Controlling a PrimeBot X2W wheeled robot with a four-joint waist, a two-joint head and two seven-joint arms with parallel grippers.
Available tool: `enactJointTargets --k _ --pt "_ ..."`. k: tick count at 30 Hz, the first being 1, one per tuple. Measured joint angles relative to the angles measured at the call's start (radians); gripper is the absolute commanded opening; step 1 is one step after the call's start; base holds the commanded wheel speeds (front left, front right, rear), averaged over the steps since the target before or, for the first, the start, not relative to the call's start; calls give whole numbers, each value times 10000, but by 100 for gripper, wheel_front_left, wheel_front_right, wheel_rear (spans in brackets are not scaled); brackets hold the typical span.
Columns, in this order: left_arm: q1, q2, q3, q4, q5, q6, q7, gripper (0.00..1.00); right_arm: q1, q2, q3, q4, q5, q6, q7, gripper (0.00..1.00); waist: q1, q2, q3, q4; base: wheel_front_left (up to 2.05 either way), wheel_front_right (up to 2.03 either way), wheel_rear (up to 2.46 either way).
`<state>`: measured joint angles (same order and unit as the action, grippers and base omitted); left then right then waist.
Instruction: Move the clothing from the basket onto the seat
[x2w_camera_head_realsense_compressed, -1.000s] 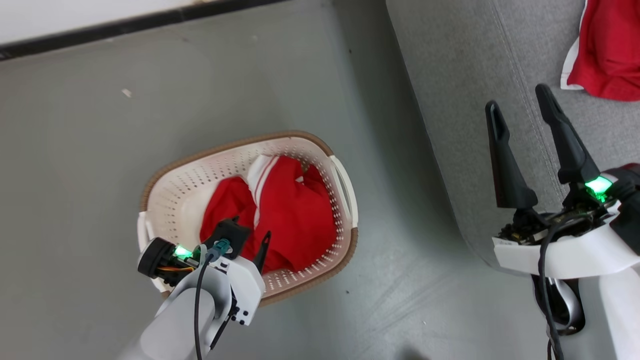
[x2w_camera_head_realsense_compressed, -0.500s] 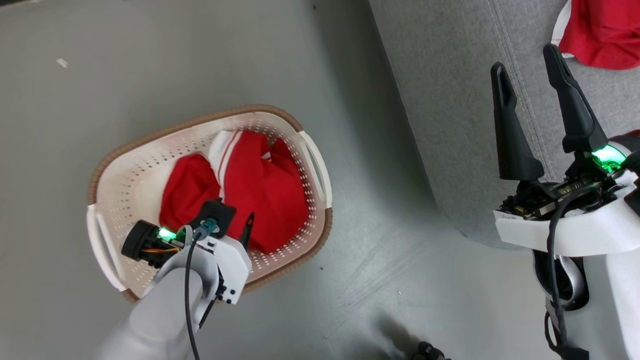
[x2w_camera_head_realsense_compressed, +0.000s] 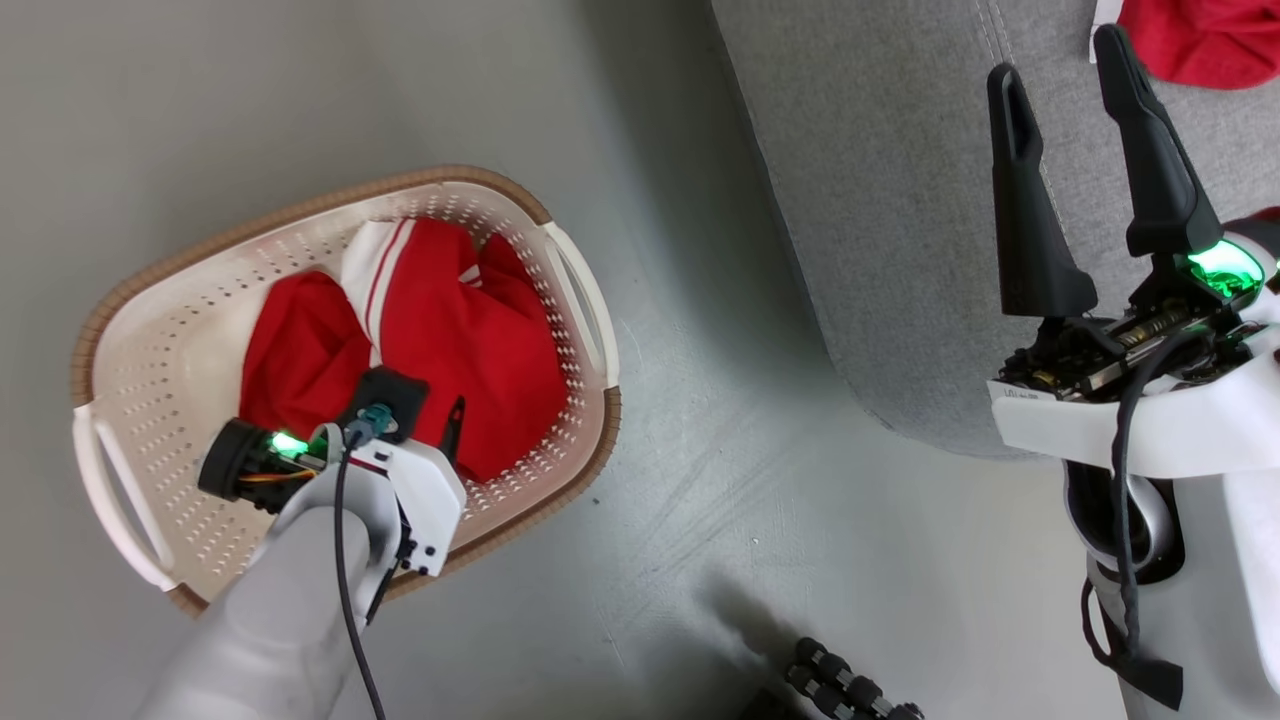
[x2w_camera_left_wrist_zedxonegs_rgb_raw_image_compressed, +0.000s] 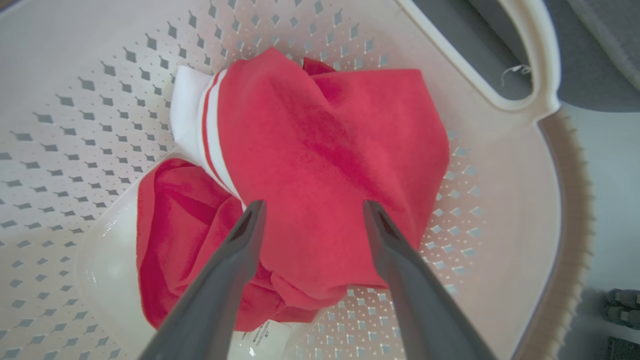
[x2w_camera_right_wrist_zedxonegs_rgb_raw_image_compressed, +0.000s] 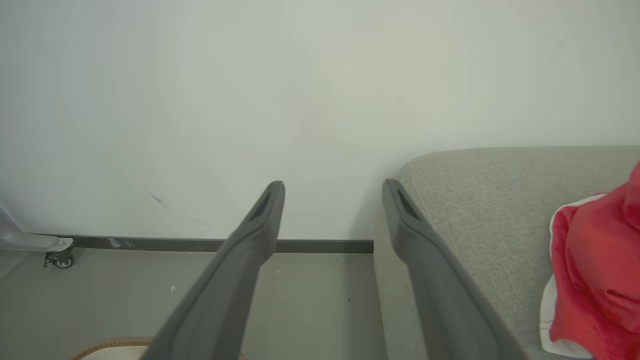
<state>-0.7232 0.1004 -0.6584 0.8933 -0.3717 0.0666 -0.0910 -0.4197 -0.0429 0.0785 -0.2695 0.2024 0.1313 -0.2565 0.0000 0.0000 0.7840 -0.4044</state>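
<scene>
We have 1 red garment (x2w_camera_head_realsense_compressed: 1200, 40) on the seat (x2w_camera_head_realsense_compressed: 880, 200), with more clothing (x2w_camera_head_realsense_compressed: 450, 320) left in the basket (x2w_camera_head_realsense_compressed: 150, 400) under our spread, empty left gripper (x2w_camera_left_wrist_zedxonegs_rgb_raw_image_compressed: 313, 207), and the right gripper (x2w_camera_head_realsense_compressed: 1058, 60) is likewise spread.

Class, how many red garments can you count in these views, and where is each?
3. A striped-cuff garment lies uppermost in the basket; a crumpled garment sits beside and partly under it; a third garment lies on the sofa. More may be hidden beneath.
</scene>
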Motion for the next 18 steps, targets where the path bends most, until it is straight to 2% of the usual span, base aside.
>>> enactJointTargets --k 13,18 --pt "-340 134 587 539 -520 -77 17 100 -451 2 98 125 330 0 0 100 0 0 574 -412 0 0 0" --pt "-508 313 909 786 -732 105 17 100 -656 2 113 146 359 0 0 100 0 0 737 -526 0 0 0"
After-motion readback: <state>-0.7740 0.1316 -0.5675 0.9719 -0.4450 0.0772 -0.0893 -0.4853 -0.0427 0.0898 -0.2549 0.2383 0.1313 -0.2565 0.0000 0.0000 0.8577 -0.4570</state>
